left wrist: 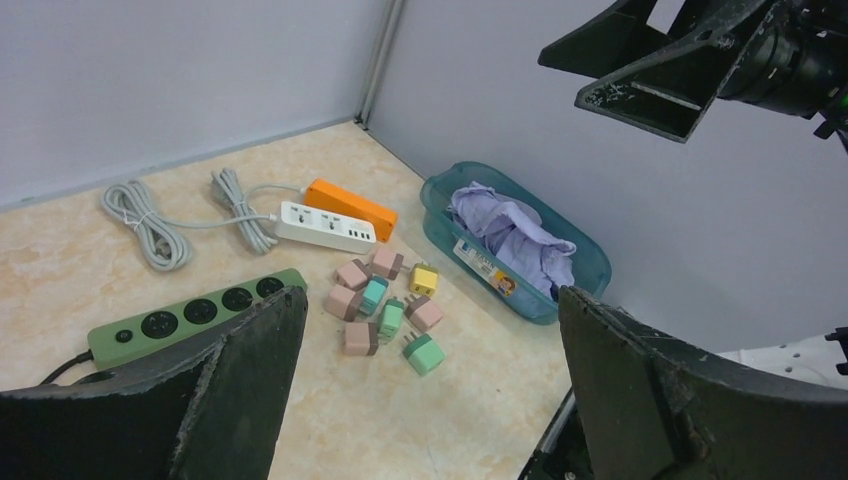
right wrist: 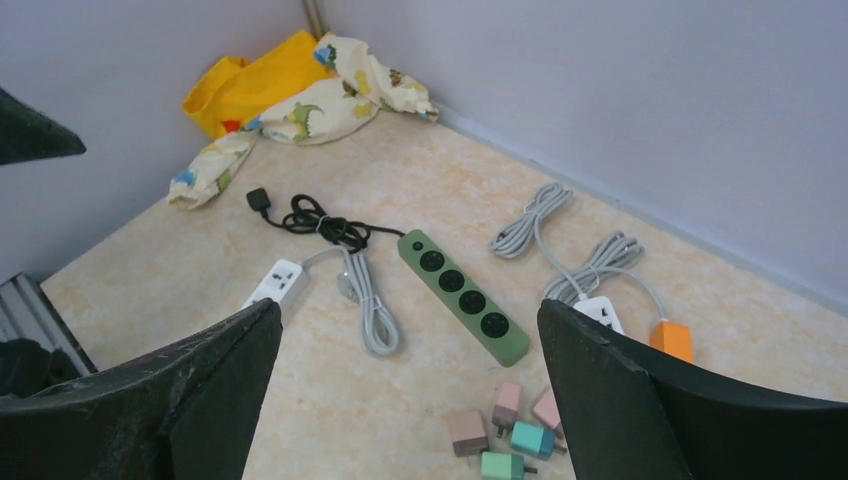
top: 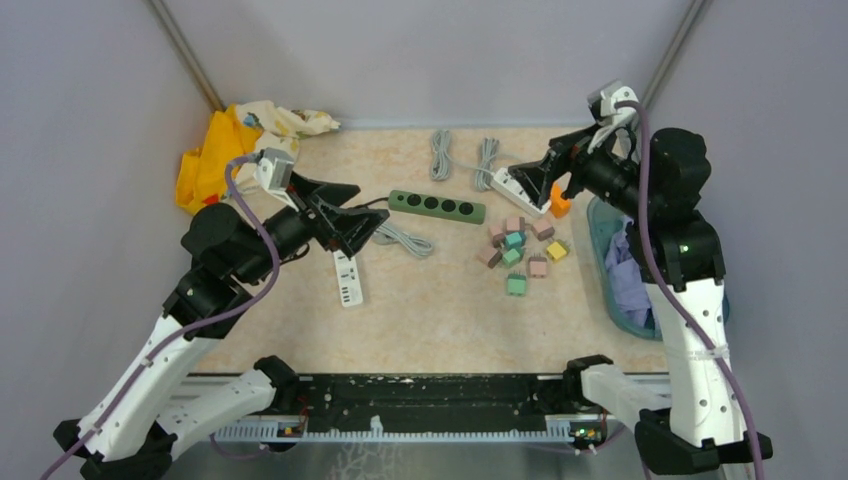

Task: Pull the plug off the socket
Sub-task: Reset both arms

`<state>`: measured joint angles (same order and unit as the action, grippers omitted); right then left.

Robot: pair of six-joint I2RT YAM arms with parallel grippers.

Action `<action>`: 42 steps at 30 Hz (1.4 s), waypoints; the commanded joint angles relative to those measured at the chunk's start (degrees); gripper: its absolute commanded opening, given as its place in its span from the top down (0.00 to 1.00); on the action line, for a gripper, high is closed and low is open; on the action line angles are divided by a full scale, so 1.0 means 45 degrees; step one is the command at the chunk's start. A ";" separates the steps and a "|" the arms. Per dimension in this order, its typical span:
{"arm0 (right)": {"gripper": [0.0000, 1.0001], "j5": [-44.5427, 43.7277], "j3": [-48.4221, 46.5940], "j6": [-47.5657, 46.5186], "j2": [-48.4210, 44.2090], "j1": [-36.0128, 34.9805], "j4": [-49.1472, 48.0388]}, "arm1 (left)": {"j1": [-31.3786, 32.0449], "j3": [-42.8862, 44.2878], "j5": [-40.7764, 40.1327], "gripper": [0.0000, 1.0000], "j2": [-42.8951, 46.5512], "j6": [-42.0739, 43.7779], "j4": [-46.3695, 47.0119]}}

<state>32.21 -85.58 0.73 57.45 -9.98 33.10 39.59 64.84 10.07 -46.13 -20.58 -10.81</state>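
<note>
A green power strip (top: 437, 205) lies mid-table, and its sockets show empty in the right wrist view (right wrist: 462, 295). Several loose pink, green, teal and yellow plugs (top: 520, 250) lie in a cluster on the table, also in the left wrist view (left wrist: 385, 300). A white strip (top: 347, 278) lies below my left gripper. Another white strip (top: 512, 186) and an orange strip (top: 560, 205) lie under my right gripper. I see no plug seated in any socket. My left gripper (top: 372, 202) is open and empty above the table (left wrist: 430, 295). My right gripper (top: 530, 185) is open and empty too (right wrist: 408, 305).
A teal bin (top: 600, 240) with purple cloth stands at the right edge. Yellow and patterned cloths (top: 240, 140) lie in the back left corner. Coiled grey cables (top: 440, 155) lie near the back wall. A black cable (right wrist: 310, 218) runs from the green strip.
</note>
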 commanded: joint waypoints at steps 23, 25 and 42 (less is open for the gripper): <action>0.01 -0.2045 -0.0471 0.0905 -0.0008 0.0050 0.0381 | -0.0029 -0.0619 -0.0139 0.00 -0.0314 0.1278 0.0172; 0.01 -0.2088 -0.0446 0.0880 -0.0014 0.0065 0.0378 | -0.0029 -0.0605 -0.0232 0.00 -0.0335 0.1422 0.0077; 0.01 -0.2293 -0.0563 0.0668 0.0336 0.0055 0.0412 | -0.0029 -0.0468 -0.1000 0.00 -0.0603 0.2355 -0.0568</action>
<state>23.33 -87.05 4.40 58.54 -9.98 36.47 39.59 61.47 6.85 -48.21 -11.99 -12.14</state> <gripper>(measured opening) 0.988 0.998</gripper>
